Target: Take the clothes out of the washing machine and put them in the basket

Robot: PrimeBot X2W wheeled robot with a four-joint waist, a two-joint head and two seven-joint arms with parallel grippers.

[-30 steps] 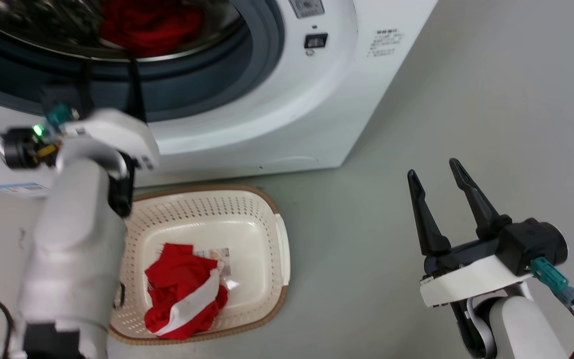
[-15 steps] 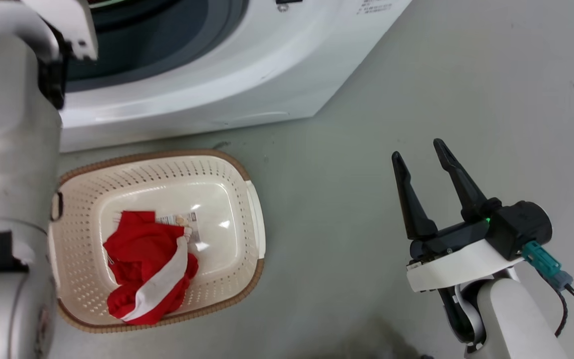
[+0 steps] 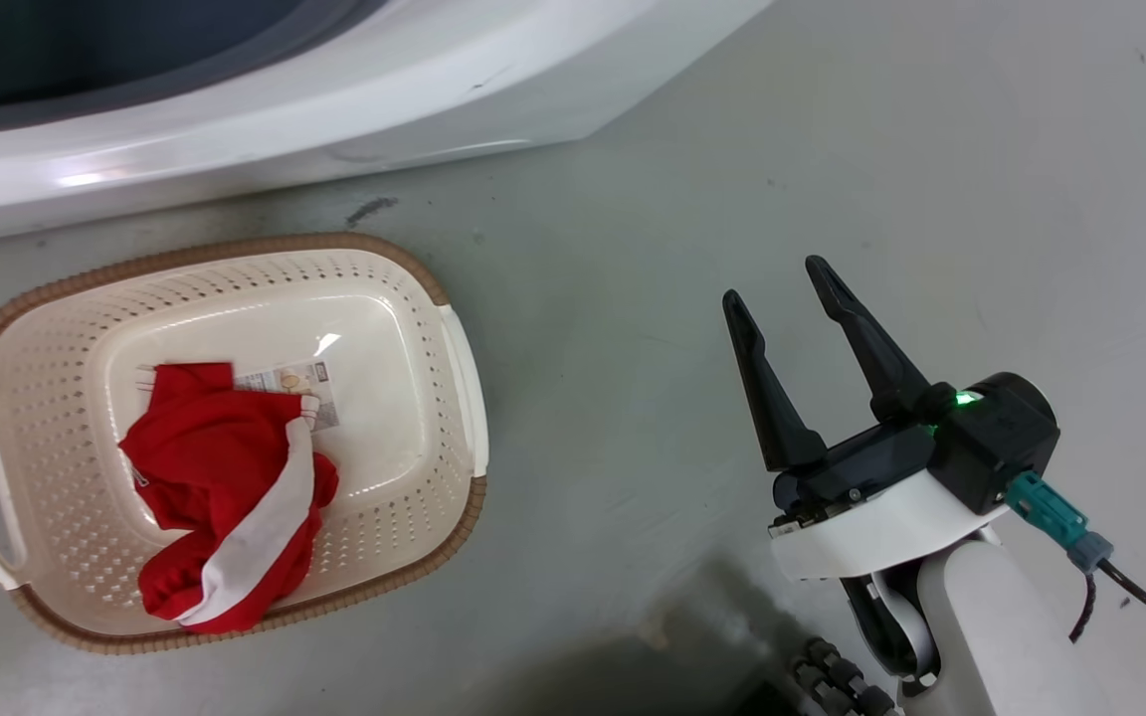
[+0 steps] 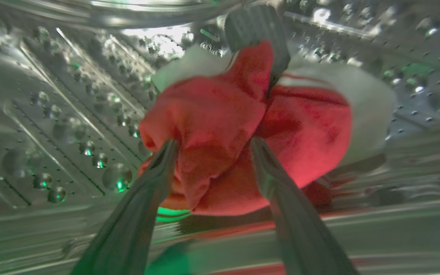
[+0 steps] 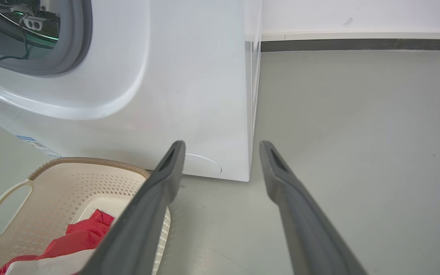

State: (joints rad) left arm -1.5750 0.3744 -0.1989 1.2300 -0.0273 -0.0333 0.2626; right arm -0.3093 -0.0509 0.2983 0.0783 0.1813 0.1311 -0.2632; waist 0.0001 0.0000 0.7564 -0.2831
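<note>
Head cam dipped; your left hand (image 4: 214, 142) spread astride clothes (image 4: 212, 114) in washing machine (image 4: 52, 95), nothing pinched yet; right hand (image 3: 775, 281) open, empty. Next: squeeze, haul to basket (image 3: 235, 244)

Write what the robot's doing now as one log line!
left gripper: open, astride red cloth in drum | right gripper: open, over floor | basket: holds one red garment | step: grasp pending

The basket (image 3: 235, 244) sits at the washing machine's (image 3: 334, 109) 6 o'clock, a garment (image 3: 205, 457) in it toward 7 o'clock. Now the right gripper (image 3: 774, 281), at the basket's 3 o'clock; a second garment (image 4: 212, 110) in the drum (image 4: 52, 114), between the left gripper's (image 4: 214, 142) fingers.
</note>
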